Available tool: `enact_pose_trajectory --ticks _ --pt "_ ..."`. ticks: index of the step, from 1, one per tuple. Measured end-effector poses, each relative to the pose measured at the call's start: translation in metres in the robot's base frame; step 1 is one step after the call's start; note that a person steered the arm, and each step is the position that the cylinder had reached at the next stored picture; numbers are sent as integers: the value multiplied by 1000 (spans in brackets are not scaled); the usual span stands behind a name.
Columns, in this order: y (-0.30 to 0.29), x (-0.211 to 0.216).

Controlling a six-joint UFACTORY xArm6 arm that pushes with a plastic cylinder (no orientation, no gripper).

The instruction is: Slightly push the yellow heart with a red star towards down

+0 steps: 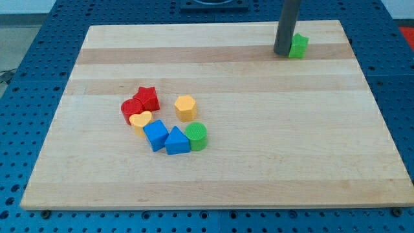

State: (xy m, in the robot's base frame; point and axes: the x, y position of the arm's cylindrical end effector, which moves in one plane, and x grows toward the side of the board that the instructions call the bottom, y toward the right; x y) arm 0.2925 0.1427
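My tip [283, 53], which has no fingers, rests far above the yellow plastic heart [140, 120], touching the green block [299, 46], so the push with the red plastic star [148, 98] is not begun.

Hidden and cut-off parts

The rod runs off the view's top edge, and my tip [282, 53] covers the left side of the far green star. A red block [130, 109] sits partly hidden behind the yellow heart [140, 120].
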Motion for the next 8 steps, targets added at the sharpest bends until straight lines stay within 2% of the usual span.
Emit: enact_pose_trajectory --ticks 2,3,5,6,7,8 --pt "16 -2" --pt "-32 12" --pt "-167 74" --pt "-170 74" --pt "-251 80" --pt "-256 79"
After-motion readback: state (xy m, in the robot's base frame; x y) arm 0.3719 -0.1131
